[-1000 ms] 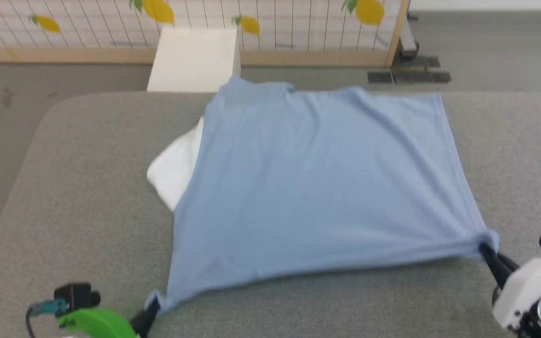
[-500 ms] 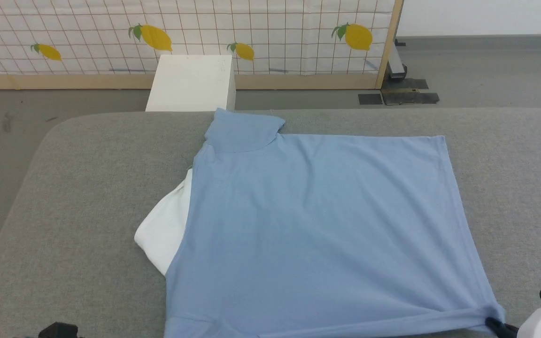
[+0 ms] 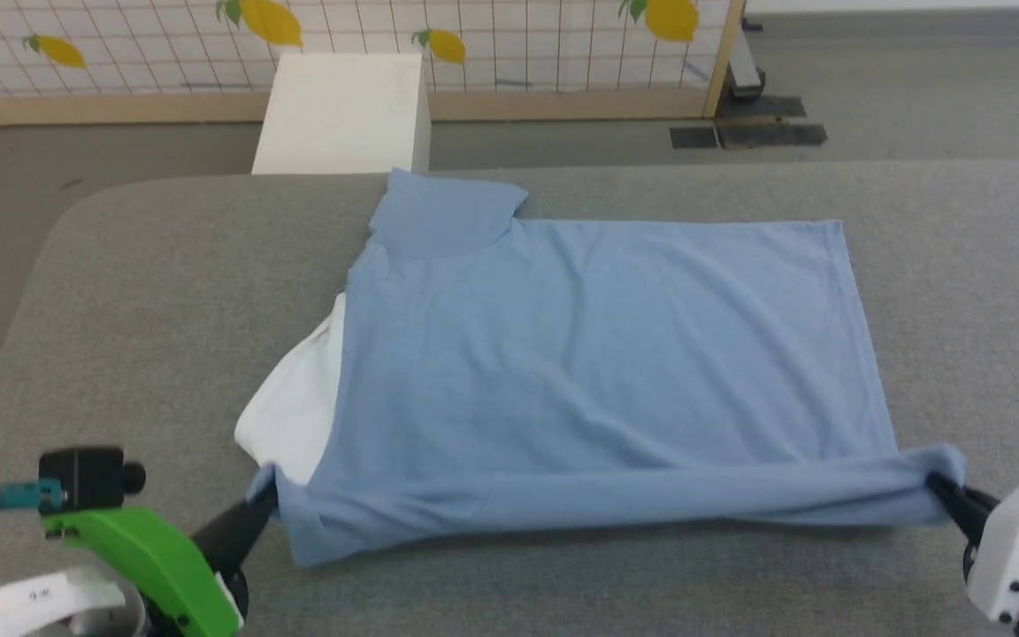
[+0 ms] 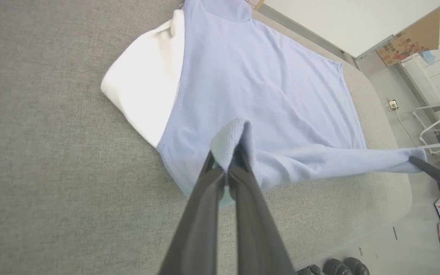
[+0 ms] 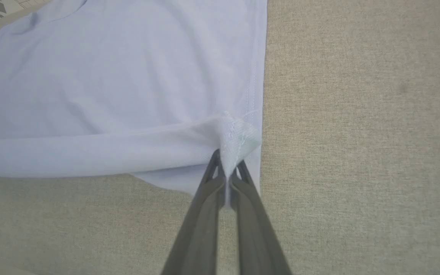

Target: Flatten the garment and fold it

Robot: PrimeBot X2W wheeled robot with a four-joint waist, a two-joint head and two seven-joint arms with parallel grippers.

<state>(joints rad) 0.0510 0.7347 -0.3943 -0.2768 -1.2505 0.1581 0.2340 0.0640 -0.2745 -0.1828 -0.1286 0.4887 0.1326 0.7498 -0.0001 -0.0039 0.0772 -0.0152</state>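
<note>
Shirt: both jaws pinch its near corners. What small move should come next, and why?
Probably carry both corners forward over the shirt, toward its far edge: it lies mostly flat, and the pinched near edge is lifted and curls over it.

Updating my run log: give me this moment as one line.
left gripper: shut on shirt | right gripper: shut on shirt | shirt: near edge lifted, rest on table

A grey fabric-covered tabletop (image 3: pixel 147 292) with rounded corners stands on a grey floor (image 3: pixel 916 88). Just beyond its far edge sits a white box (image 3: pixel 341 111), backed by a wood-framed gridded screen (image 3: pixel 554 44) printed with lemons (image 3: pixel 670 19). Dark flat plates (image 3: pixel 748 134) lie by the screen's post.
</note>
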